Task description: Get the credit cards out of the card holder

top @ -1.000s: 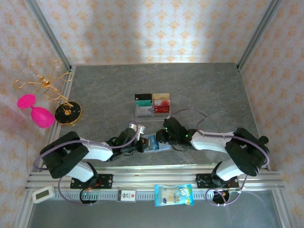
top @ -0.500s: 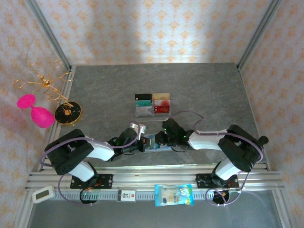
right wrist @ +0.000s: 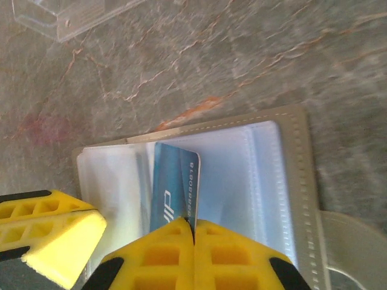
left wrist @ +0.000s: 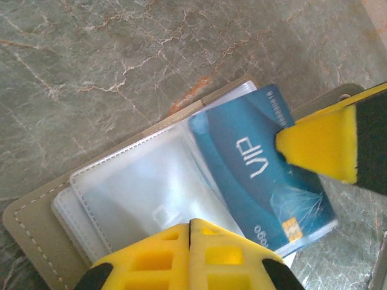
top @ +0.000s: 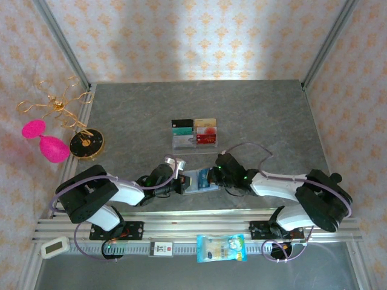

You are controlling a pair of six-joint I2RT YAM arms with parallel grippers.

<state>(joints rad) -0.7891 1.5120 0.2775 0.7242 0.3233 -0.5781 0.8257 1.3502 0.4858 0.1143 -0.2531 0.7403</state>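
Card holder open; blue card, "VIP", partly out of clear pocket. Right hand pinched shut on blue card, left hand closed, pads together. Acrylic tray holds cards.

Tan card holder open flat, blue VIP card partway out of clear pkt.

Blue card — "VIP" in large white letters across the face. It also has a line of small white digits along one long edge and a short group near a corner, neither sharp enough to read for certain. White tag on the front rail and printed packet beside it — markings present, too small to read.
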